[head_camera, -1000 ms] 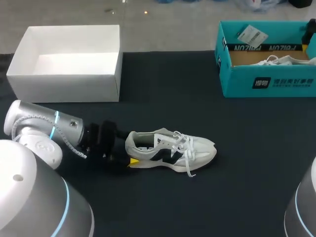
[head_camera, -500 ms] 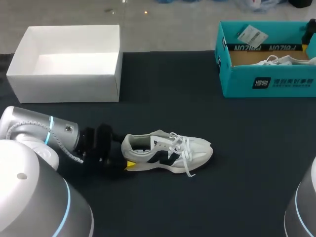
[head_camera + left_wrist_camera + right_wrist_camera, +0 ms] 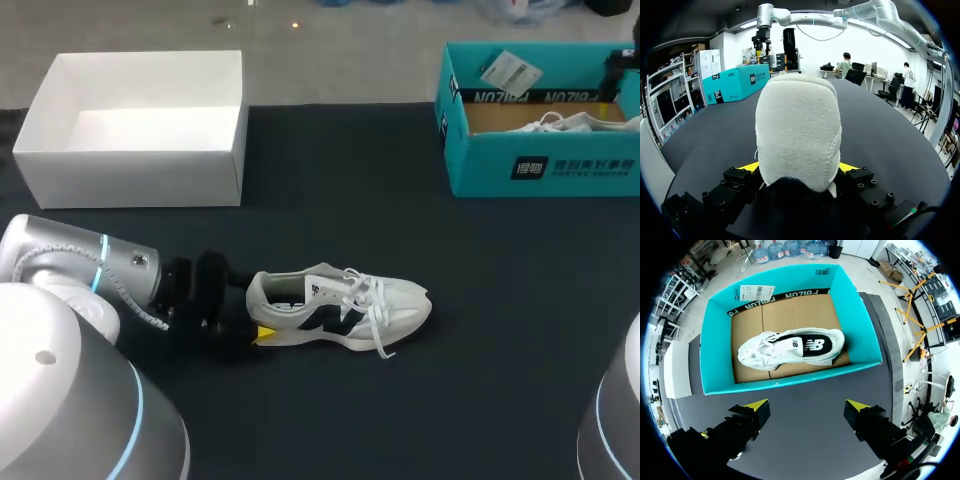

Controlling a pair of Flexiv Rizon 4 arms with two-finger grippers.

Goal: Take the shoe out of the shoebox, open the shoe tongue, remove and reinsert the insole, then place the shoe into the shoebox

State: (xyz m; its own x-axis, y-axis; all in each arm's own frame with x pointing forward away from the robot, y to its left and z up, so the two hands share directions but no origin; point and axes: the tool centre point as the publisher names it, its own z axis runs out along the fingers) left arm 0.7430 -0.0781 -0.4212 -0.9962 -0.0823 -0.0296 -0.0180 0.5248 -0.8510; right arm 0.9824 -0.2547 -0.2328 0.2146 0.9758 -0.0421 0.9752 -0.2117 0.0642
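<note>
As far as the task is going: the shoe (image 3: 340,310) is lying out on the dark table (image 3: 450,400), lower middle of the frame, so the take-out step is looking done. Tongue, insole and re-boxing are all waiting, I'd guess.
Left gripper (image 3: 799,170): clamping the shoe's heel from both sides.
Right gripper (image 3: 807,410): hanging spread wide over the teal box (image 3: 540,165), upper right, gripping nothing.
Teal box: holding a second shoe (image 3: 790,351).
White box (image 3: 140,165): sitting open, upper left.
Writing: lettering and a tag are showing on the teal box; not spelling it out.
</note>
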